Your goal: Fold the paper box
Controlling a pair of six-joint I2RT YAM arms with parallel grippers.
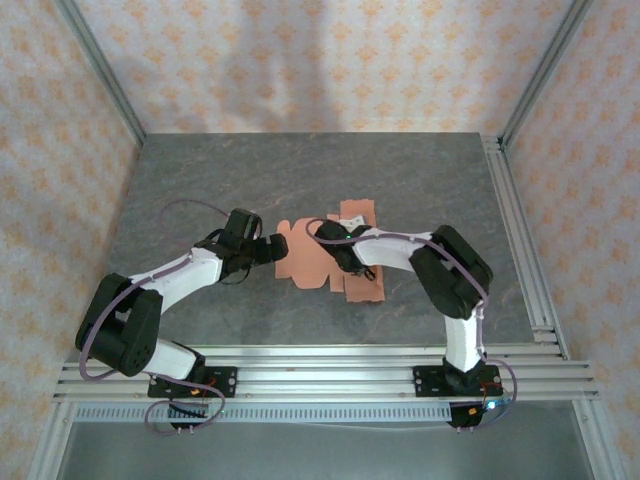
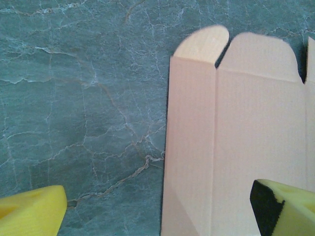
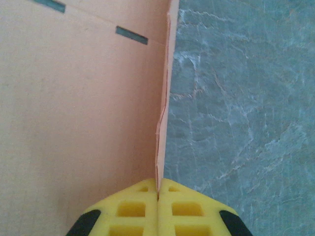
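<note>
The paper box [image 1: 310, 262] is a flat salmon-orange die-cut sheet lying mid-table between both arms. In the left wrist view the paper box [image 2: 236, 137] shows crease lines and rounded tabs at the top. My left gripper [image 1: 275, 248] is at the sheet's left edge, open. Its yellow fingers [image 2: 34, 211] stand wide apart, one over bare table and one over the card, so the left gripper [image 2: 160, 209] straddles that edge. My right gripper [image 1: 318, 230] is shut on a thin flap that stands upright. In the right wrist view the right gripper [image 3: 158, 189] pinches the paper box [image 3: 74, 113] by that flap.
The grey marbled table [image 1: 250, 170] is bare round the sheet. Aluminium rails run along the front [image 1: 320, 365] and the right side [image 1: 520, 230]. Patterned walls close the cell at the back and both sides.
</note>
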